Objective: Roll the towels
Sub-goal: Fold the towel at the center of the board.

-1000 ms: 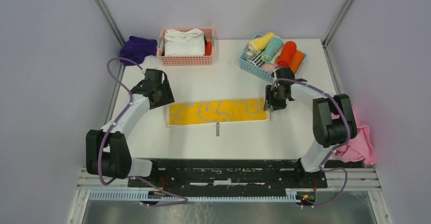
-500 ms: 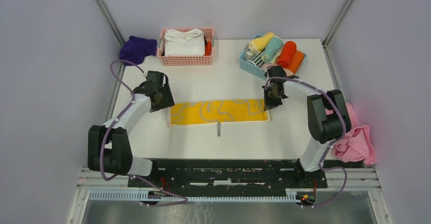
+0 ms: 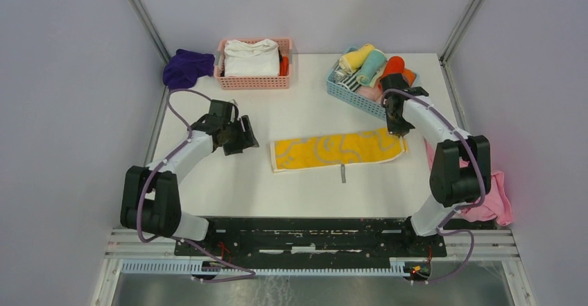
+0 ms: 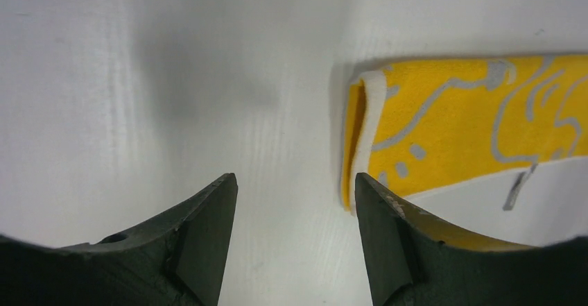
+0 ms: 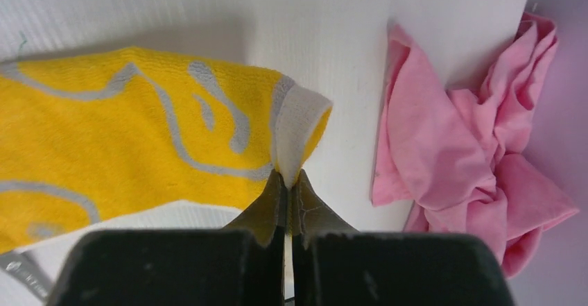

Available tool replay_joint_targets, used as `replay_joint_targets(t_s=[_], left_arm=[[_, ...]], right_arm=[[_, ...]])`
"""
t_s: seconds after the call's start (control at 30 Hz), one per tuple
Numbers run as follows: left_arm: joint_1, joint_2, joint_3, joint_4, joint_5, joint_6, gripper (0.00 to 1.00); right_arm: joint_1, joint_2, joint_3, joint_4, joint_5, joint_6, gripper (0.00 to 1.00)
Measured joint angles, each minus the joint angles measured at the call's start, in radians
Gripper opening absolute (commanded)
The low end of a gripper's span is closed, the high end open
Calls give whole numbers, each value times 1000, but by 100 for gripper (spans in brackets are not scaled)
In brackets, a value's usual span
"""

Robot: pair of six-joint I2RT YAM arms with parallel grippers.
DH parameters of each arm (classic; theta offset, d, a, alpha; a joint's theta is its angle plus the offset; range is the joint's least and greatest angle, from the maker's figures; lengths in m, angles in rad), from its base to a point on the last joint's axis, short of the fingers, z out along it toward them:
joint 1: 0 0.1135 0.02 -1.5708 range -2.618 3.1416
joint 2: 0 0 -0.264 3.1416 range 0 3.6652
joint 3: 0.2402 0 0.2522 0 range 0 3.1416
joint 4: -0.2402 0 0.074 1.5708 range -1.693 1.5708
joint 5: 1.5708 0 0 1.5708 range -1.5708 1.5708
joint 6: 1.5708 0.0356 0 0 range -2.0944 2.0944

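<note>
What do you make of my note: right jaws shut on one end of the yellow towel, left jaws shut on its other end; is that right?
Not the left. The left wrist view shows the left jaws standing open beside the free end of the yellow towel, gripping nothing. The right jaws are shut on one end, as noted.

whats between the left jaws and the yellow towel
Just bare white table between the left jaws and the yellow towel, clearest in the left wrist view.

arms (image 3: 182, 155): white links, black joints | cables (image 3: 170, 99): purple — looped along each | fingers (image 4: 208, 240): black, wedge-shaped
</note>
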Motion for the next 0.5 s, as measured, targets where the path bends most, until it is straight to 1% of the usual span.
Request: replay_joint_targets(t_s=[0.1,0.2,0.33,0.5], left_arm=[[-47,39,-12,69,70,-54,68],[-88,85,-39,141,120,-113,63],[-107,136,-62,196,143,-165,57],[-108,172,-98,254,145,-212,49]], right_arm=[[14,-65,7,-18,-6,-12,1],[47,-108,18,-46,-55,-13,1],[107,-124,50,-65,-167,8,6],[209,-108,110,-85,-328,64,6]])
